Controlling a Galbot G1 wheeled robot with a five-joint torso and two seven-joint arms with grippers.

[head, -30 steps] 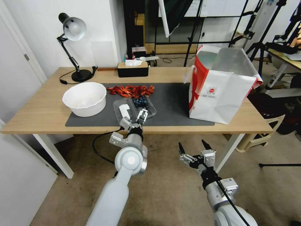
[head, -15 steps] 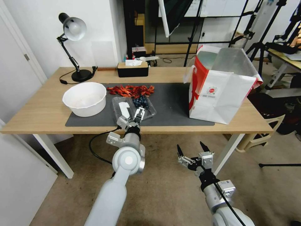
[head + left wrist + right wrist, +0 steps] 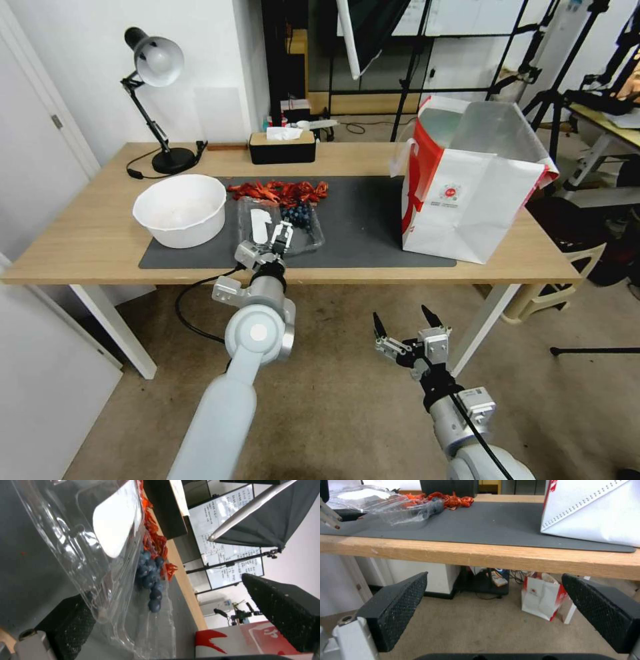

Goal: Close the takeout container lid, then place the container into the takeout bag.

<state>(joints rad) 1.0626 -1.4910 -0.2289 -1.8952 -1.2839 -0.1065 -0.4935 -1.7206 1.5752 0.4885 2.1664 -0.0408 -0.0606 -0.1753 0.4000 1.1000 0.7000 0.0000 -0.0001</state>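
At the desk's back left corner stands a lamp [image 3: 155, 73], and a white bowl [image 3: 180, 209] sits on the left end of the grey mat [image 3: 360, 220]. Just right of the bowl, near the front edge, the container [image 3: 280, 220] lies on the mat with its lid [image 3: 257, 223] raised and tilted over toward the berries [image 3: 150, 580]. Glare on the clear plastic makes the hinge hard to make out. The left gripper [image 3: 265, 243] reaches over the front edge. Its jaws are spread, one finger [image 3: 71, 627] under the lid's edge and the other well clear of it. I cannot tell if the lid rests on that finger. Red scraps [image 3: 280, 192] lie just behind the container, partly hidden by it in the left wrist view, and a black tissue box [image 3: 282, 147] sits at the back edge. The right gripper [image 3: 403, 327] hangs below the front edge, jaws spread. The bag [image 3: 467, 193] stands open at the right end.
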